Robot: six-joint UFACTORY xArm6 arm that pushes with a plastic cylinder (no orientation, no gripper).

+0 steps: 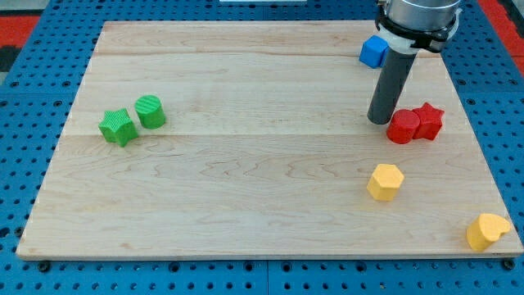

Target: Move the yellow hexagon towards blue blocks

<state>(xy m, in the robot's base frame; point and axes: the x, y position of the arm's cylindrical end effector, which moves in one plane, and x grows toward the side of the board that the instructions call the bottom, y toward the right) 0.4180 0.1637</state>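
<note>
Yellow hexagon (386, 181) below my tip (379, 120)

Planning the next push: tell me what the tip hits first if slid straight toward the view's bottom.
Likely the yellow hexagon: my tip would run into it.

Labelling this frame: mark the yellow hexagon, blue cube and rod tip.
yellow hexagon (386, 181), camera view, top face.
blue cube (373, 52), camera view, visible front face.
my tip (379, 121), camera view, rod's lower end.
</note>
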